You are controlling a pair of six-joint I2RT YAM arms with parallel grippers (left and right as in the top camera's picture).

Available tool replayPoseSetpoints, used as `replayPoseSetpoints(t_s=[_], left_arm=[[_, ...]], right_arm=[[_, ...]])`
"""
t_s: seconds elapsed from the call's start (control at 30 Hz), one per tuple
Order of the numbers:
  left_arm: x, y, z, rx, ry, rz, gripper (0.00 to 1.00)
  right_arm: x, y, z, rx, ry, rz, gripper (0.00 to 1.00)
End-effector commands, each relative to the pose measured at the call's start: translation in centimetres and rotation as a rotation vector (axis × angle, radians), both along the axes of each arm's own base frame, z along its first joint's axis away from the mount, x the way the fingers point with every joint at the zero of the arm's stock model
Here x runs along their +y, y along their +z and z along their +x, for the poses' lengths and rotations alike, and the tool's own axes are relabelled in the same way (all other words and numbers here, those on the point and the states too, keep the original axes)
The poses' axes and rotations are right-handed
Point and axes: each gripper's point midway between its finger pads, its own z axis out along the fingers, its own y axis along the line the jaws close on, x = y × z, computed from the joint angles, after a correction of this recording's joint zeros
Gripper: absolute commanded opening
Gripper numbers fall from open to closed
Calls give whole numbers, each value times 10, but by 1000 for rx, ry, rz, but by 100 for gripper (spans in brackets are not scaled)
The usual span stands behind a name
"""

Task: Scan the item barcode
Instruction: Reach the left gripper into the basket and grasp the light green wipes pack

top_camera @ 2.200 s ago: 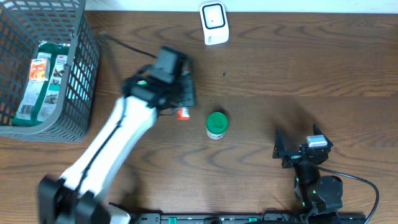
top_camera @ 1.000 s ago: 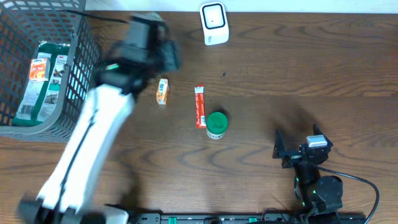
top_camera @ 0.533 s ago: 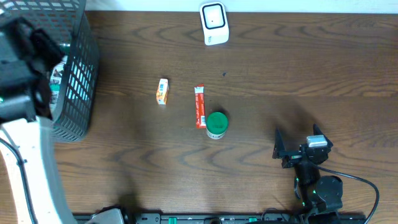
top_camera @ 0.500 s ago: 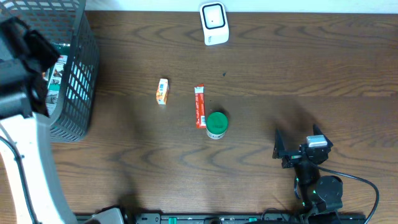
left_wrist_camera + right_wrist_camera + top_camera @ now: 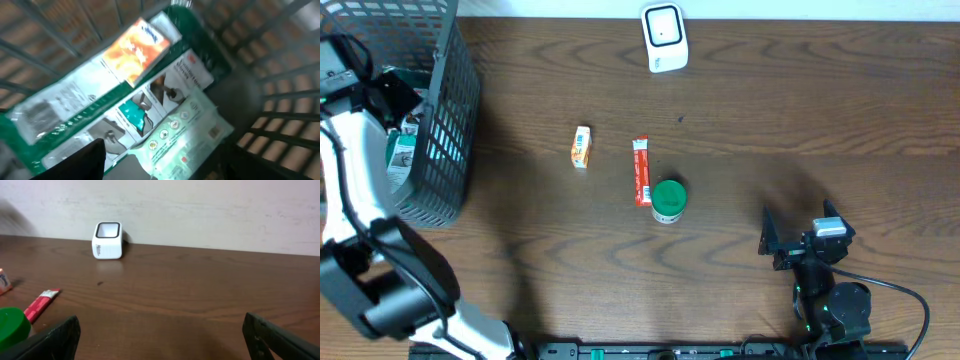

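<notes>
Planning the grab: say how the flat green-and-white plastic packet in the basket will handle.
The flat green-and-white plastic packet looks thin and glossy, so probably floppy and slippery. It lies inside the grey wire basket, so it may catch the bars.

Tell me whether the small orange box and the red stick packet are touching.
Apart. The overhead view shows a strip of bare table between the small orange box and the red stick packet.

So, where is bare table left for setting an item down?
Bare wood runs from the scanner down to the right gripper, and between the basket and the orange box. Crowded: box, red stick and green-lidded jar mid-table.
</notes>
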Motion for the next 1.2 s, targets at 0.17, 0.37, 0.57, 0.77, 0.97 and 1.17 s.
replayPoseSetpoints(t_s=[0.17,0.37,0.57,0.77,0.97,1.17], left_arm=[[-21,-86,13,118,-182,-139,79],[-38,-127,16,144,-268,-254,81],[-45,-159,3,219,-229,-333,81],[-59,-146,12,139,-273,-434,46],[-56,-88,32,-91,-269,-629,7],[-23,-19,26,-228,-231,-531,7]], right_arm=[[-3,-1,0,5,-15,15,99],[-3,-1,0,5,-15,15,99],[-3,-1,0,5,-15,15,99],[-3,-1,0,5,-15,15,99],[-3,-1,0,5,-15,15,99],[-3,-1,0,5,-15,15,99]])
